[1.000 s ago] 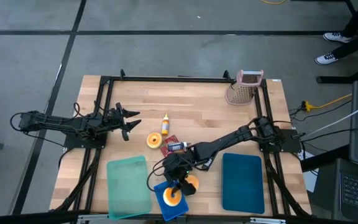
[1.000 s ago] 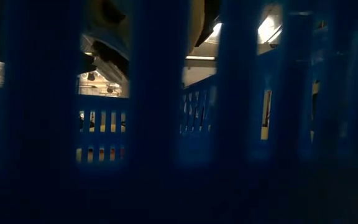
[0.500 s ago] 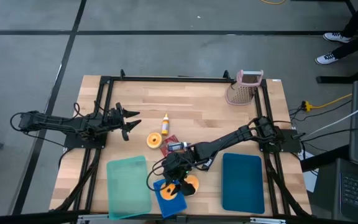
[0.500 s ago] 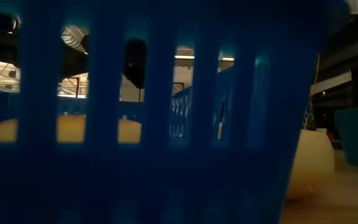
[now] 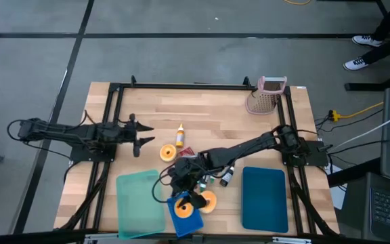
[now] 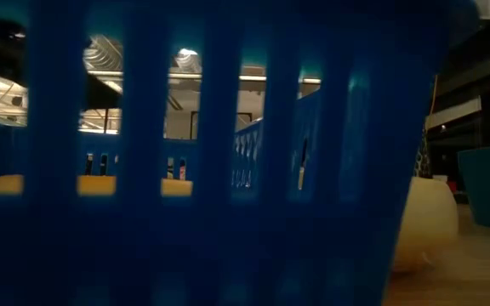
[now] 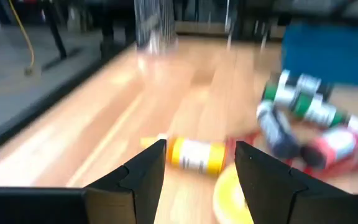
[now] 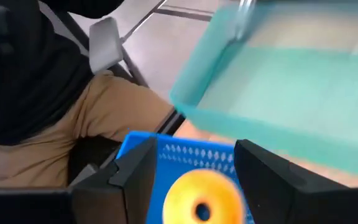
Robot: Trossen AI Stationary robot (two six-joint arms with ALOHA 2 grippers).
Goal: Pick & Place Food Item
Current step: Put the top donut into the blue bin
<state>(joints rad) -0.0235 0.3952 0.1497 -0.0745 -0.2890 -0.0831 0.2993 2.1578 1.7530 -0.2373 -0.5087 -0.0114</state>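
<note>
A yellow-orange donut lies flat on the floor of a small blue slatted basket near the table's near edge; it also shows in the right wrist view as the donut. My right gripper hangs open just above and to the far side of the basket, with nothing between its fingers. A second donut rests on the table against the basket's right side. A third donut and a yellow bottle lie mid-table. My left gripper waits open at the left, pointing at the bottle.
A light teal tray lies left of the basket, and a dark teal tray lies to the right. A red packet and small coloured items sit mid-table. A beige holder stands far right. A seated person is beyond the near edge.
My right gripper has let go of the donut, which now lies on the basket floor. The gripper has risen out of the basket and drawn back toward the table's far side. The basket has settled in the low view. My left gripper has tipped slightly downward in place.
</note>
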